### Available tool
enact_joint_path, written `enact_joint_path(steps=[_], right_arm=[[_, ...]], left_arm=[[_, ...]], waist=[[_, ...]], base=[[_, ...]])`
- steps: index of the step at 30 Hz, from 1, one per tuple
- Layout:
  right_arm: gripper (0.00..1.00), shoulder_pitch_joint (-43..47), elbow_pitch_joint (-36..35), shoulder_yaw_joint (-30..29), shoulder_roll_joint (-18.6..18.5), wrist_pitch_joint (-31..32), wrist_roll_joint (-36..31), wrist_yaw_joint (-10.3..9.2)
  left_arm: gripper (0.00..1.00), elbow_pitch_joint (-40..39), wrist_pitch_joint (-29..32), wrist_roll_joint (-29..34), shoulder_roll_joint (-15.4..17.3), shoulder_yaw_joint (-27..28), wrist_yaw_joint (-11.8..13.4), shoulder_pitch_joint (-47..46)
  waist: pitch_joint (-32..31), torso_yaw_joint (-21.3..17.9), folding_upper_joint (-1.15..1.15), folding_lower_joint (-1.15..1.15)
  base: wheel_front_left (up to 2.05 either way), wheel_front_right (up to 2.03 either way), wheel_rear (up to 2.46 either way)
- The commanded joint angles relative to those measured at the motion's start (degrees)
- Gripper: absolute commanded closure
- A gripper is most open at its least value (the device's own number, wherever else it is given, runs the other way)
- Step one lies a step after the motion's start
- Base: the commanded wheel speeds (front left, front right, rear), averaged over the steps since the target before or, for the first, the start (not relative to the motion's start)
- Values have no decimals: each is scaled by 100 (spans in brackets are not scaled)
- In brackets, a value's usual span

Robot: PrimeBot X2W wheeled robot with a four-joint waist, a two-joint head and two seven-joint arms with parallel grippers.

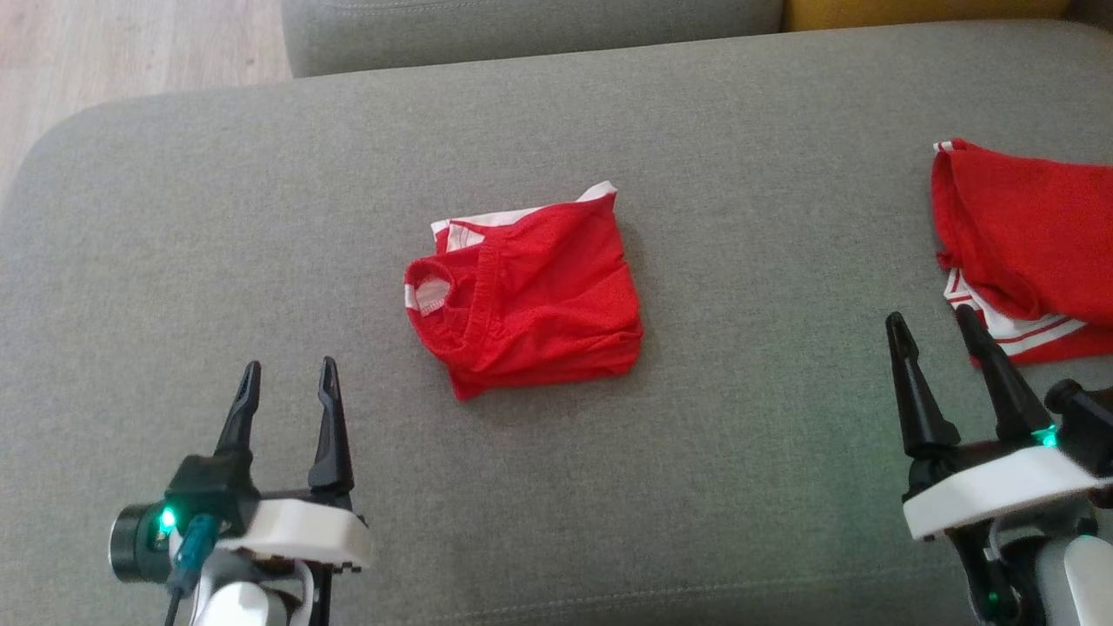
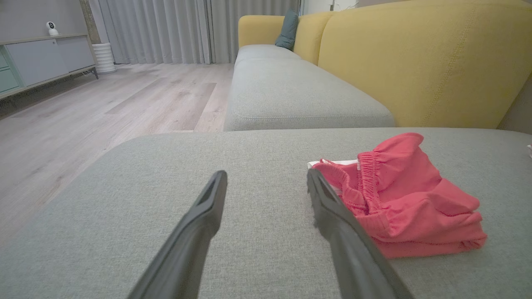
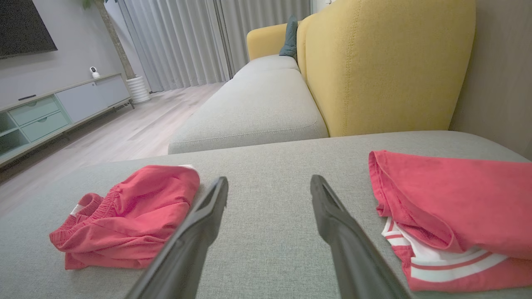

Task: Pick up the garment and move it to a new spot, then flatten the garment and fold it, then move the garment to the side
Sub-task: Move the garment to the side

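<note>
A red garment (image 1: 530,300) with white trim and an elastic waistband lies in a loose folded bundle at the middle of the grey cushion (image 1: 261,217). The left wrist view shows the garment (image 2: 407,203) to the right of the fingers, and in the right wrist view the garment (image 3: 129,216) lies to their left. My left gripper (image 1: 290,377) hovers open at the lower left, short of the bundle, holding nothing. At the lower right my right gripper (image 1: 932,322) is open and empty too.
A second red garment (image 1: 1026,252) with white stripes lies at the cushion's right edge, just beyond my right gripper; in the right wrist view this garment (image 3: 457,211) is at the right. A yellow sofa back (image 3: 386,62), another grey seat (image 2: 291,91) and wooden floor (image 2: 83,120) lie beyond.
</note>
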Motion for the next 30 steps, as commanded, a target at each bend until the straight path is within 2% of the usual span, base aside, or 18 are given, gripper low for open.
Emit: enact_joint_path(steps=[1,8,15,23,30], right_arm=[[0,-143,-205,84,-68,5,-31,-5],[0,-222,-171,88,-107,55,-70,-5],[0,-718,0,306,-278,183,-47,-5],[0,-1694,944,1025,-369,251,160,-5],[0,-2502,1884,1870,-88,250,559,-5]], left_arm=[[0,-218,-51,-50,110,149,48,-239],[0,-251,-58,-52,110,118,53,-324],[0,-359,-66,8,74,9,-6,-714],[0,-359,-80,59,-27,-75,-103,-1181],[0,-388,-82,132,-119,-61,-144,-1402]], waist=[[2,3,0,0],[110,57,0,0],[589,306,0,0],[1138,622,0,0],[1385,756,0,0]], base=[[0,0,0],[0,0,0],[0,0,0],[0,0,0],[0,0,0]])
